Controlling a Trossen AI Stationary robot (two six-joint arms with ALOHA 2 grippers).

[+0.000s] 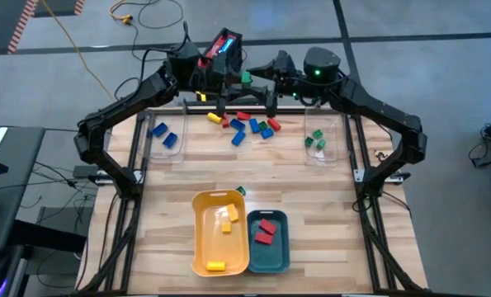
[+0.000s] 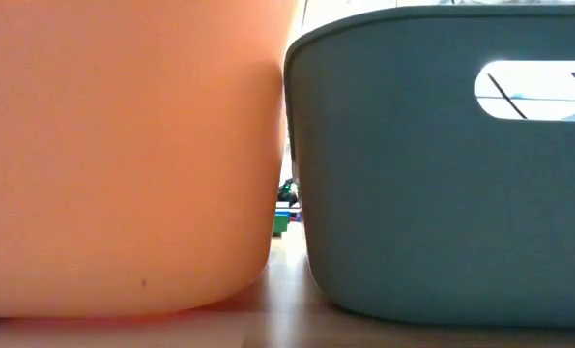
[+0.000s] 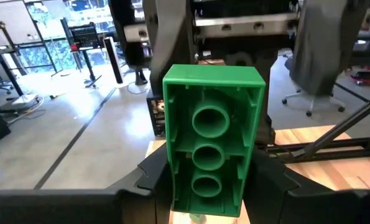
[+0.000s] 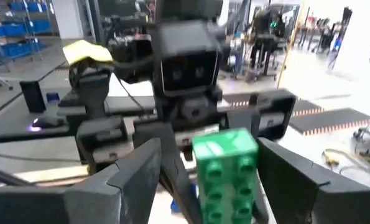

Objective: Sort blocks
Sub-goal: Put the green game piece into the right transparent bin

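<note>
A green block [image 3: 212,130] is up in the air over the table's far edge, where both arms meet. My left gripper [image 3: 212,186] is shut on it, and its hollow underside faces the left wrist camera. My right gripper [image 4: 212,180] faces it from the other side. It is open, with one finger on each side of the same block [image 4: 225,174] and a gap on both sides. In the high view the block [image 1: 246,78] shows between the two hands. Loose red, blue, green and yellow blocks [image 1: 247,125] lie on the far part of the table. My left gripper pinches the green block between its two fingers [image 3: 148,177], which lie on its two long sides near one end [image 3: 175,186]. The fingers come in level from the table's left side. The block is lifted clear of the table, its studded top toward my right gripper.
A clear container with blue blocks [image 1: 164,136] stands at the far left, and one with green blocks [image 1: 315,140] at the far right. Near the front are a yellow tray [image 1: 202,247] with yellow blocks and a teal tray [image 1: 280,247] with red ones. A small green block [image 1: 240,190] lies by the yellow tray.
</note>
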